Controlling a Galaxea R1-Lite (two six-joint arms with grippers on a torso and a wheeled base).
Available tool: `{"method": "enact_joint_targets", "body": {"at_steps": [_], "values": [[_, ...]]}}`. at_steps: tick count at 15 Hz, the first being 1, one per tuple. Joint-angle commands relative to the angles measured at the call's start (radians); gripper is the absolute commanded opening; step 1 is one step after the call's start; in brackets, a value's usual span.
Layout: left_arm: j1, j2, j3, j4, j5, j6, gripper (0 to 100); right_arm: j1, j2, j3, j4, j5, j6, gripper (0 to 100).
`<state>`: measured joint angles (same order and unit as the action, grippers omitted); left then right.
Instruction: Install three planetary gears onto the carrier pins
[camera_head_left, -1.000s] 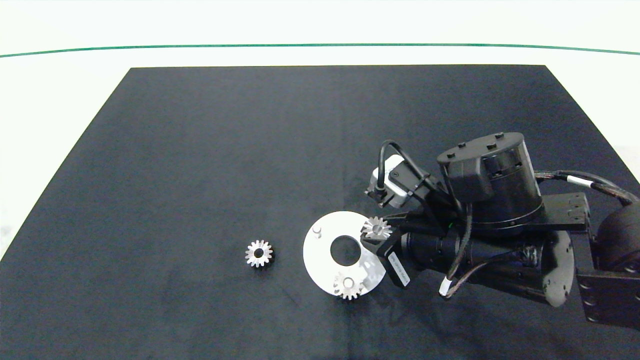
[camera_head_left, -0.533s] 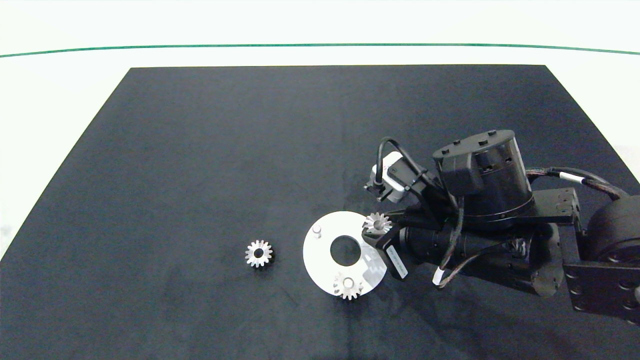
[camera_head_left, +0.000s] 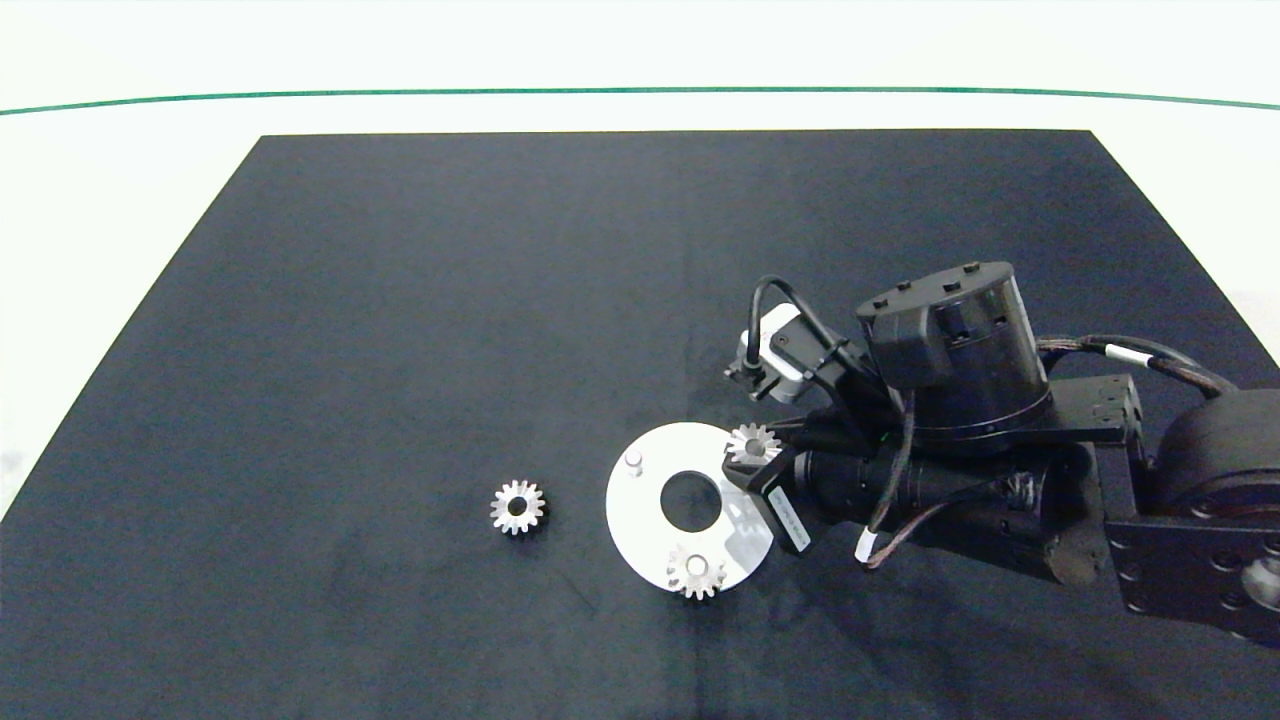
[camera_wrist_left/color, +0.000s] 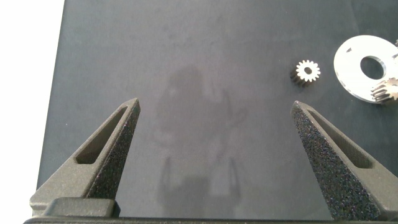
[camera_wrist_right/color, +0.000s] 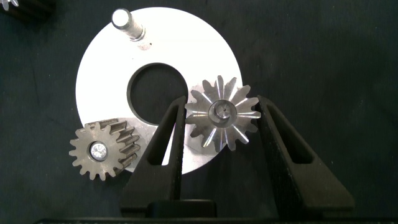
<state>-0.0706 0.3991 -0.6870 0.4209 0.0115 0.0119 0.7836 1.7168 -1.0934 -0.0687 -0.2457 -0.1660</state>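
Second gear going onto its pin, one still loose

The black mat (camera_head_left: 420, 320) takes up most of the table and carries everything. Of the working parts the right arm is the biggest, reaching in so that the right gripper (camera_wrist_right/color: 221, 118) hangs over the white disc (camera_head_left: 645, 500), the landmark for all that follows. The disc lies flat on the mat, presumably so its three carrier pins stand upright and a gear can drop straight down onto each.

On the disc's far edge, toward the arm, the gripper's two fingers flank a planetary gear (camera_wrist_right/color: 222, 119), one finger against each side of the toothed rim, closed on it. The gear's centre hole shows a pin tip inside it, so it appears to be on or just over that pin; whether it is fully down I cannot tell. Holding it by the rim leaves the bore clear for the pin.

At the disc's near edge a second gear (camera_head_left: 697, 571) sits seated on its pin. On the side away from the arm the third pin (camera_head_left: 633, 460) stands bare.

The last gear (camera_head_left: 518, 507) lies flat on the mat beside the disc, past the bare pin, apart from it.

The left gripper (camera_wrist_left/color: 214, 155) is parked farther out on that same side, fingers spread wide, holding nothing
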Motion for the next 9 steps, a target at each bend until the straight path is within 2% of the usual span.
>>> {"method": "enact_joint_targets", "body": {"at_steps": [1,9], "values": [[0.0,0.001,0.0,0.003,0.001,0.0,100,0.0,0.006,0.0,0.0,-0.001,-0.001,0],[0.0,0.004,0.003,0.003,0.001,0.0,100,0.0,0.003,0.0,0.001,-0.001,-0.001,0]]}}
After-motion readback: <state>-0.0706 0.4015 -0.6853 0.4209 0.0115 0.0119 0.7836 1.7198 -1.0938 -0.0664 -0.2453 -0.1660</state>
